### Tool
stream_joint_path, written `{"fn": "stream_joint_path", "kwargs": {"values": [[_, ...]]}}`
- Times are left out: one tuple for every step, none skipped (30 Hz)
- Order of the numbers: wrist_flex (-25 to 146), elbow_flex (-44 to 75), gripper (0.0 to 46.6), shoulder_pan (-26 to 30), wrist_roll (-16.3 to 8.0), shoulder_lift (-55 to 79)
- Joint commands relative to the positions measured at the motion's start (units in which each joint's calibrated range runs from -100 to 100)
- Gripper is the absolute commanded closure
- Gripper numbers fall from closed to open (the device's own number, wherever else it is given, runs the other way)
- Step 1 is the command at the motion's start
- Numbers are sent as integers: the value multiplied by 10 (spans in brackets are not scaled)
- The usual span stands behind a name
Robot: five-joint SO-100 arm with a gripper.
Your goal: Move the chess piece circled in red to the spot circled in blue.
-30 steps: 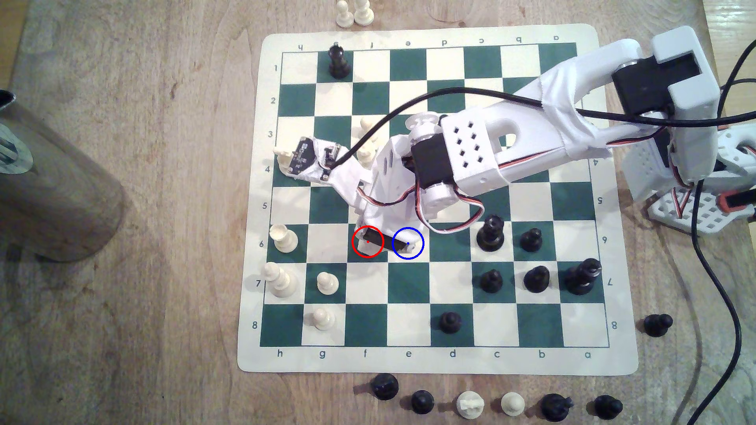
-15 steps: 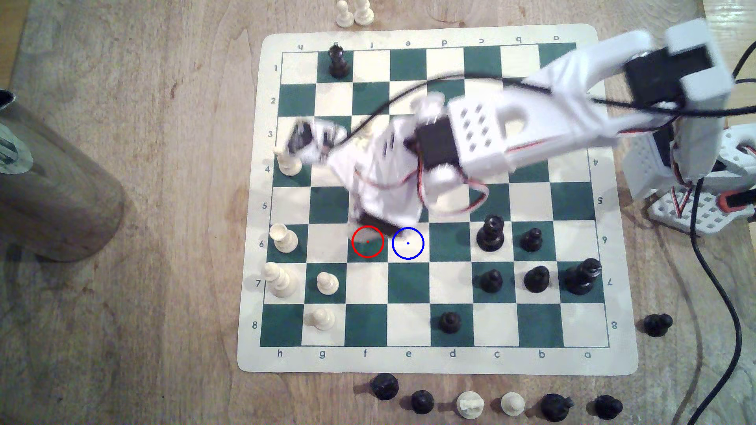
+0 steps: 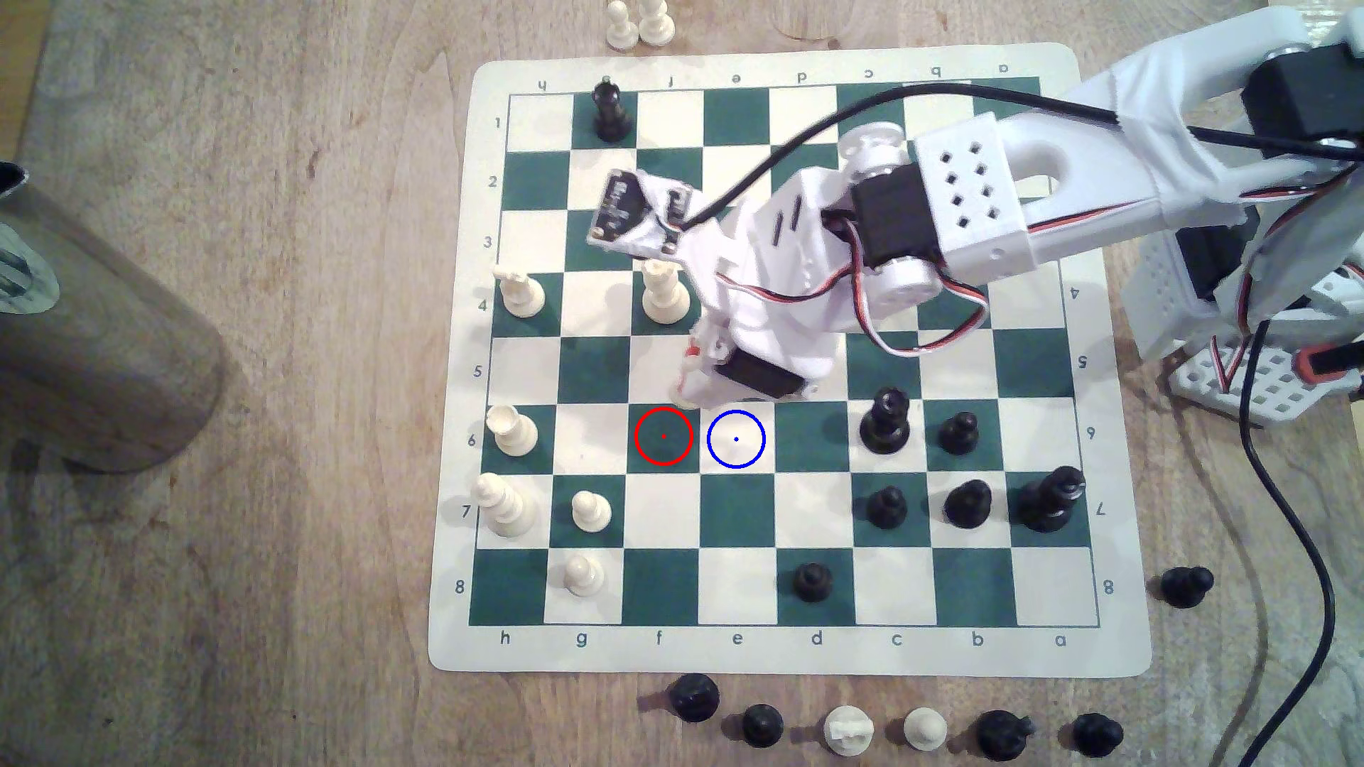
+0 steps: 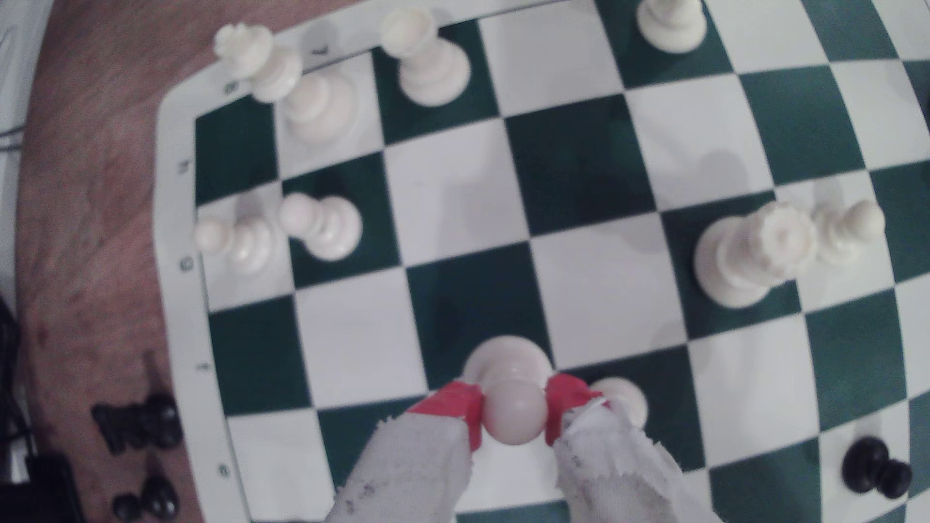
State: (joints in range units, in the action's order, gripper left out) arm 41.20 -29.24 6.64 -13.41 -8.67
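In the wrist view my gripper (image 4: 514, 410) is shut on the chess piece circled in red, a small cream pawn (image 4: 507, 358). Its red-taped fingertips (image 4: 465, 405) pinch the pawn's ball head, and the pawn hangs above the board. In the exterior view the gripper (image 3: 694, 380) hovers just above the two rings, one row further from the board's front edge. The green square under the red ring (image 3: 663, 436) is bare. Beside it, towards the exterior view's right, the spot circled in blue (image 3: 736, 439) is a bare cream square.
A tall cream crowned piece (image 3: 664, 295) stands close to the gripper, on the exterior view's left. Black pieces (image 3: 884, 424) stand at the right of the blue ring, cream ones (image 3: 513, 431) at the left. Captured pieces (image 3: 849, 730) line the front. A metal cylinder (image 3: 96, 332) stands far left.
The arm has risen and shifted a little up and to the right in the exterior view, away from the ringed squares. Both ringed squares, covered a second ago, now show bare.
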Motion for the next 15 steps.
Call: {"fn": "stream_joint_path", "kwargs": {"values": [[-20,-16,464,9,4,-55],[-21,-22,464,11,6,-54],[-21,-26,464,14,6,-54],[-21,-29,464,16,7,-54],[-21,-33,464,18,8,-53],[-21,-38,464,23,10,-49],[-21,-39,464,26,11,-46],[-21,-40,464,27,12,-41],[-21,-40,464,28,12,-36],[-21,-40,464,29,13,-32],[-21,-40,464,30,14,-24],[-21,-41,464,31,14,-20],[-21,-41,464,33,15,-16],[-21,-41,464,33,15,-13],[-21,-42,464,33,16,-6]]}}
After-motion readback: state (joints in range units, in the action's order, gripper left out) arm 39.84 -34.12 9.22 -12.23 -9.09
